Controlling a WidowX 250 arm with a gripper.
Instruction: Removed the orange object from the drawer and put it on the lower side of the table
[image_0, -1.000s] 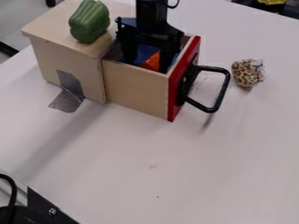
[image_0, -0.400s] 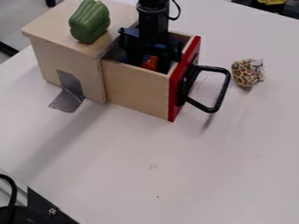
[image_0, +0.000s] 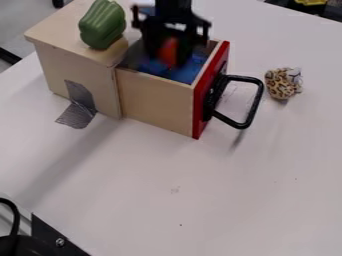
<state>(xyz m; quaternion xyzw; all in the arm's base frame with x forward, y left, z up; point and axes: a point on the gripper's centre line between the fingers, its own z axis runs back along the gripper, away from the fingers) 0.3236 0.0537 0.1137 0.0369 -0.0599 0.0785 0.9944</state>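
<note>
Over the opened drawer (image_0: 157, 97), near the top of the view, hangs the black gripper (image_0: 168, 57). It is shut on the orange object (image_0: 168, 52), which is held between its fingers at about the height of the drawer's rim or just above. Blue material (image_0: 177, 73) lies inside the drawer below. The drawer has light wooden sides and a red front with a black handle (image_0: 251, 107). The white table (image_0: 180, 200) spreads out below and to the right of the drawer.
A green pepper (image_0: 102, 24) lies on top of the wooden cabinet (image_0: 53, 25). Grey tape (image_0: 77, 114) joins the cabinet to the table. A leopard-patterned bundle (image_0: 283, 83) sits right of the handle. Black hardware (image_0: 53, 240) stands at the lower left corner.
The gripper went down into the drawer and closed in around the orange object, then rose with it. More of the blue material inside the drawer now shows.
</note>
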